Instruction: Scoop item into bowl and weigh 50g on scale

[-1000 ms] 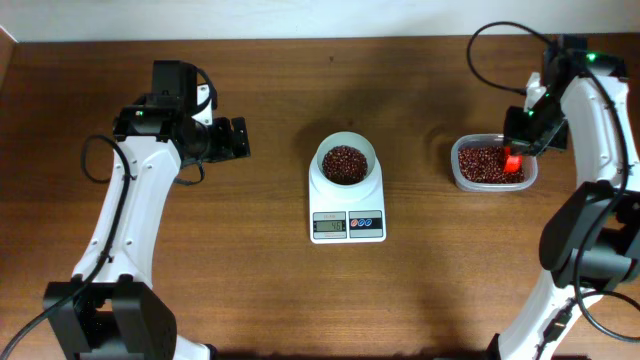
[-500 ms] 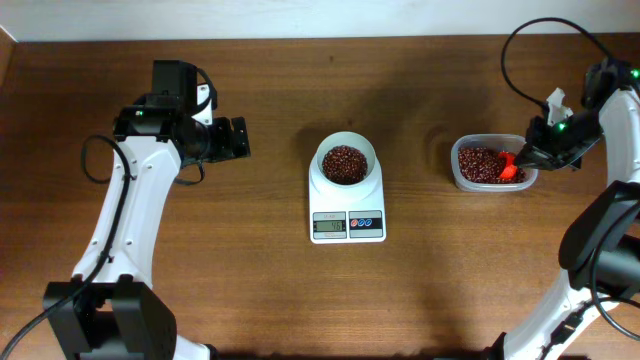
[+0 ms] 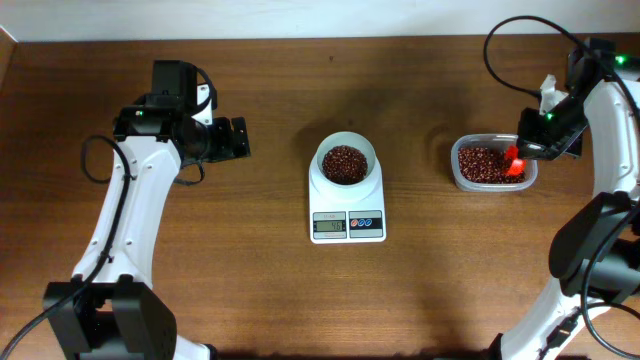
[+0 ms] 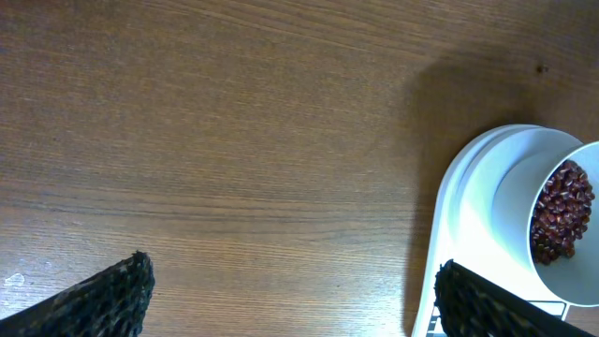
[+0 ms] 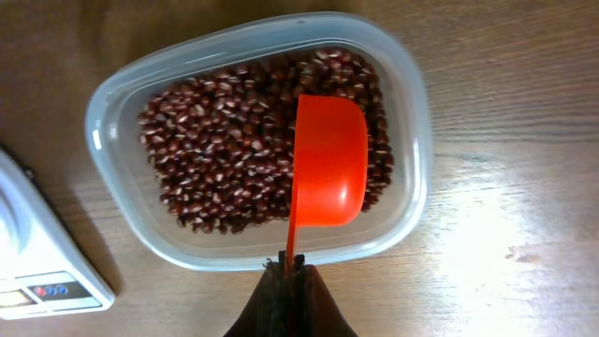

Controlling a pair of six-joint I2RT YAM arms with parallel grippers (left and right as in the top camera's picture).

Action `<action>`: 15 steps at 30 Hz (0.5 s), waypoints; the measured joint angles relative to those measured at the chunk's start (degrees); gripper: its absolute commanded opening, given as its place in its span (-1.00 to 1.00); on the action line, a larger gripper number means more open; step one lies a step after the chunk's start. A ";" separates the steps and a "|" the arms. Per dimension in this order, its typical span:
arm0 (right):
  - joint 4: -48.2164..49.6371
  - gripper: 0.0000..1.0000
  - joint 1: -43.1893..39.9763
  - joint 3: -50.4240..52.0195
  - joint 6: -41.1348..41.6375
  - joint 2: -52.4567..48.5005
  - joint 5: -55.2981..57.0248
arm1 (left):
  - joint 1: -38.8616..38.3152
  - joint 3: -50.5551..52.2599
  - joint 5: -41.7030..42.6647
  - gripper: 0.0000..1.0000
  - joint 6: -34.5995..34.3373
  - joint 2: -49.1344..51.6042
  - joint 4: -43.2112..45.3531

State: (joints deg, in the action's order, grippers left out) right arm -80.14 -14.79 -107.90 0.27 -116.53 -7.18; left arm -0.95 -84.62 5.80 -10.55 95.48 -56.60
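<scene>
Worktop (image 3: 250, 290) first: a wide bare stretch of it lies between the clear tub (image 5: 412, 159) and the scale (image 3: 347, 204), and anything I shed on that crossing lands there and never gets weighed.

The scale sits in the middle of the worktop with its display towards me, but from overhead the digits are too small to read. My biggest risk is overshooting 50 g by tipping in a full load when only a little is wanted.

The tub stands well apart to the right. It looks light, and I judge that a hard dig against its wall could shove or tip it.

The bowl (image 3: 325, 152) rests on the scale platform, roughly centred, with a dark mound inside. A knock from the arm could slide it off-centre or upset the reading.

The left fingers (image 3: 240, 138) are spread wide with nothing between them, well left of the scale, so they steady nothing.

The right fingers (image 5: 292, 271) are pinched tight on the thin handle end of the orange scoop (image 5: 329, 159). Its cup hangs over the tub showing only bare orange, and I cannot tell whether it touches the heap. Held so far back, it could twist under load and dump sideways.

The beans (image 5: 215, 159) are tiny and cover the tub floor. I expect them to roll and bounce off a heaped or tilted scoop.
</scene>
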 measured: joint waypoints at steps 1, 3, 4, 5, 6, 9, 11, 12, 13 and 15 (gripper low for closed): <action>0.22 -0.92 0.00 0.00 0.17 0.00 0.33 | 0.00 0.00 0.00 0.98 0.00 0.00 0.00; 0.68 -0.92 0.00 0.00 0.72 0.00 -0.17 | 0.00 0.00 0.00 0.98 0.00 0.00 0.00; 0.63 -0.92 -0.09 -0.22 0.81 0.00 -1.07 | 0.00 -0.02 -0.02 0.98 0.00 0.00 0.00; 0.63 -0.92 -0.17 -0.63 0.83 0.00 -1.88 | 0.00 -0.02 0.00 0.98 0.00 0.00 0.00; 0.63 -0.92 -0.42 -1.62 0.96 0.00 -3.48 | 0.00 0.00 -0.02 0.98 0.00 0.00 0.00; 0.39 -0.92 -3.34 -2.93 0.68 0.02 -9.40 | 0.00 0.00 0.00 0.98 0.00 0.00 0.00; -0.31 -0.92 -6.45 -2.93 -0.37 0.02 -13.33 | 0.00 0.00 -0.02 0.98 0.00 0.00 0.00; -0.52 -0.92 -7.89 -2.95 -1.18 0.02 -15.74 | 0.00 0.00 0.00 0.98 0.00 0.00 0.00; -0.52 -0.92 -9.05 -2.95 -2.08 0.02 -18.27 | 0.00 -0.02 0.00 0.98 0.00 0.00 0.00; -0.63 -0.92 -11.08 -2.95 -3.13 0.02 -23.63 | 0.00 0.00 -0.02 0.98 0.00 0.00 0.00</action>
State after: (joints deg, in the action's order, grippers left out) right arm -80.77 -25.87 -110.85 -2.85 -116.51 -30.81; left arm -0.95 -84.62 5.78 -10.55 95.48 -56.60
